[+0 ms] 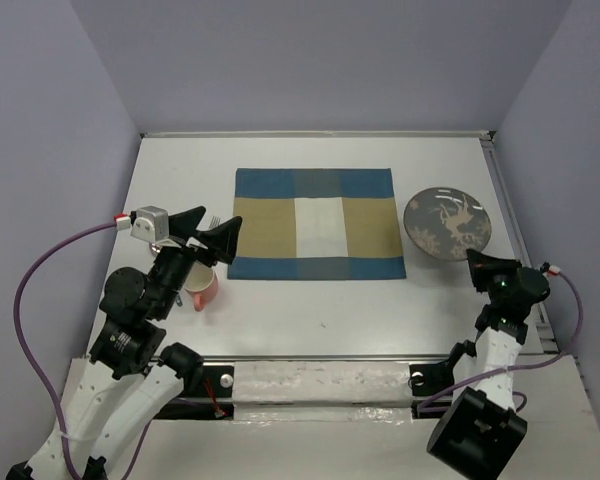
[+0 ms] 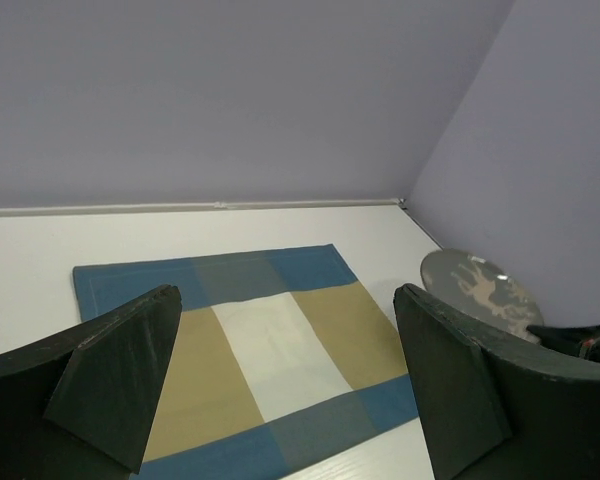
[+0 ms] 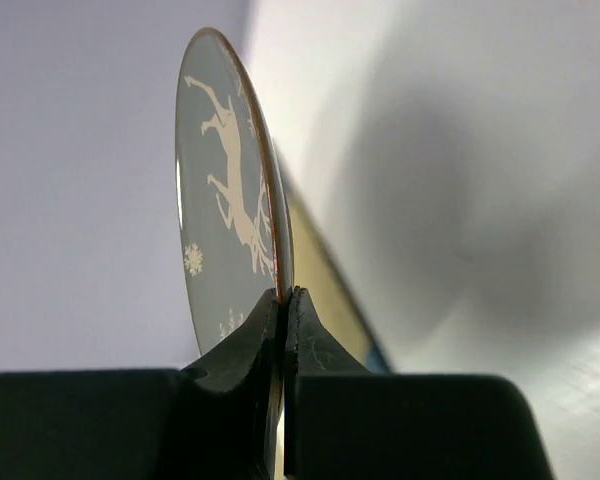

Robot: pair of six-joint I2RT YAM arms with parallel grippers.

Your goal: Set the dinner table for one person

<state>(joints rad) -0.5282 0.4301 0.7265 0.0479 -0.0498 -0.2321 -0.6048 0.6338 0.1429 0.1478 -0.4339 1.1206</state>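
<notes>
The white dinner table [image 1: 310,310] runs wall to wall between lilac walls [image 1: 320,60]. A checked placemat [image 1: 315,237] lies at its middle and a grey plate [image 1: 448,223] by its right edge. From the near right corner, my right gripper [image 3: 283,296] pinches the plate's rim. My left gripper [image 1: 210,232] hovers spread wide above a pink cup [image 1: 202,288] near the left edge.

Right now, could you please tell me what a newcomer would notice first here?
The blue, tan and white checked cloth placemat lies flat in the middle of the white table. To its right, the right gripper is pinched shut on the near rim of a round grey plate with a white deer pattern. On the left, the open left gripper hovers by the placemat's edge, a pink mug partly under its arm.
</notes>
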